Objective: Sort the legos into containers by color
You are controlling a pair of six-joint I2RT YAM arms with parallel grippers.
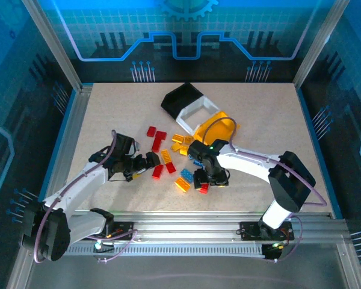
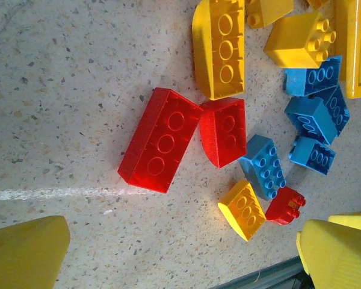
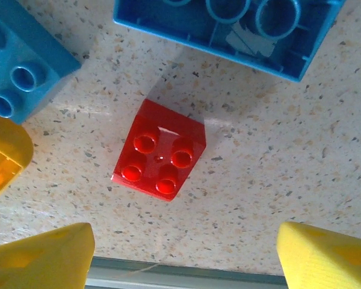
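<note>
Right now the right fingers [image 3: 42, 256] hang spread wide above a small red brick [image 3: 159, 150] lying studs-up on the table [image 3: 277, 180], well apart from the bins [image 1: 189, 111]. The left fingers [image 2: 24, 253] are spread too and empty, near a long red brick [image 2: 159, 139]. It looks like a pick is starting: drop, straddle, squeeze.

1. A speckled beige bench [image 1: 108, 114] fills the enclosure floor.
2. A pale streak [image 2: 48, 194] crosses its surface in the left wrist view.
3. Silver slotted rails [image 1: 186, 220] run along the near edge.
4. A blue backdrop [image 1: 186, 24] printed with a gear and a grid stands behind.
5. A metal post [image 1: 51, 42] rises at the back left corner.
</note>
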